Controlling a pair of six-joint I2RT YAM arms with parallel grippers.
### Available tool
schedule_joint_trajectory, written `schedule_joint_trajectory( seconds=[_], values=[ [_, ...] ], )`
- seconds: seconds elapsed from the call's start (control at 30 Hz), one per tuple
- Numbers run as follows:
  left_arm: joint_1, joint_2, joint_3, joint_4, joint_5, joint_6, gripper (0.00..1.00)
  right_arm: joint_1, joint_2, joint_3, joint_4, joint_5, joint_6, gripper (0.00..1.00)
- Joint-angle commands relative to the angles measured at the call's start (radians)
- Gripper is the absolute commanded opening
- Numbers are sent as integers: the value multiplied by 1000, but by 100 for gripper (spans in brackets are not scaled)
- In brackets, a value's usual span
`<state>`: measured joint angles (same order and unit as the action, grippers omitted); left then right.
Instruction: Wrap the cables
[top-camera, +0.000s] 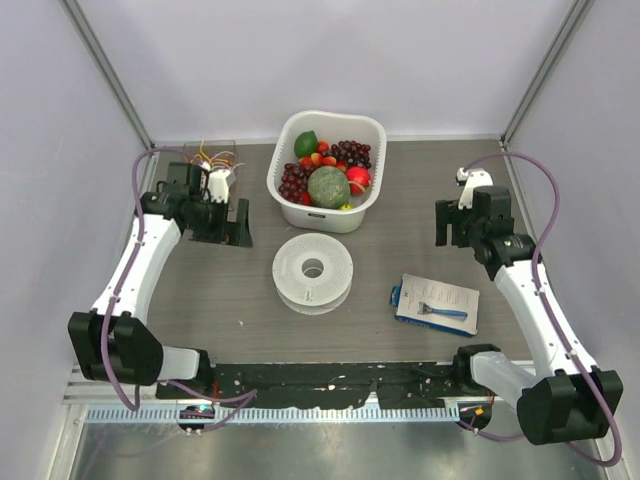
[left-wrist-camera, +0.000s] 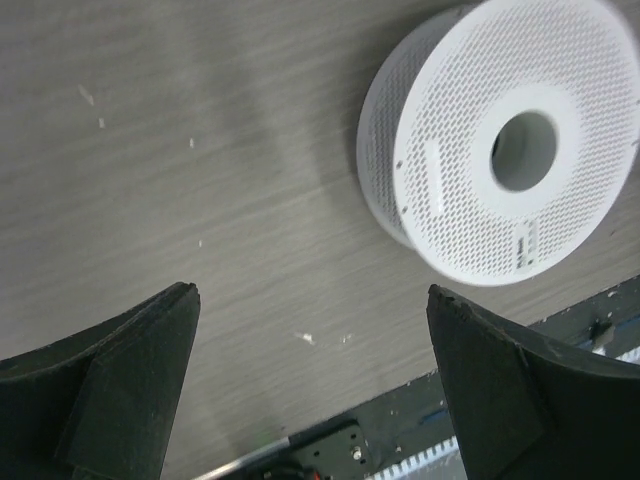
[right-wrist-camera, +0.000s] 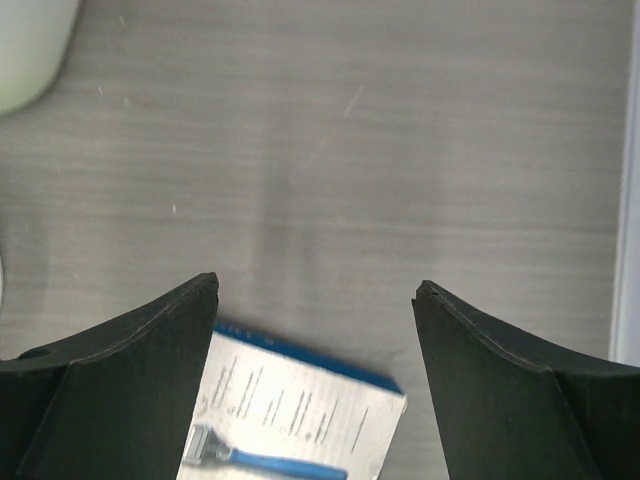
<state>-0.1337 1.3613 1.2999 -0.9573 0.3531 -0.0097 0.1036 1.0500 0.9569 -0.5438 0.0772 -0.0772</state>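
The gray wood table (top-camera: 200, 290) sits between pale walls (top-camera: 60, 100). Thin cables (top-camera: 213, 156) lie at the upper left. The left gripper (left-wrist-camera: 310, 295) and right gripper (right-wrist-camera: 316, 287) have jaws spread wide, holding nothing.

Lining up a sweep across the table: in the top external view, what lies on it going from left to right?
cables → white perforated spool → blue-edged razor pack
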Motion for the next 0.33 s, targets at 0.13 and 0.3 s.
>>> schedule_joint_trajectory(
  seconds=[0.13,0.3],
  values=[
    [17,-136,-192,52,-89,-7,100,-41,-125,-127,-13,-96,76,84],
    [-43,-159,-191,68,-184,7,100,-42,-125,-113,-4,-93,73,84]
  ],
)
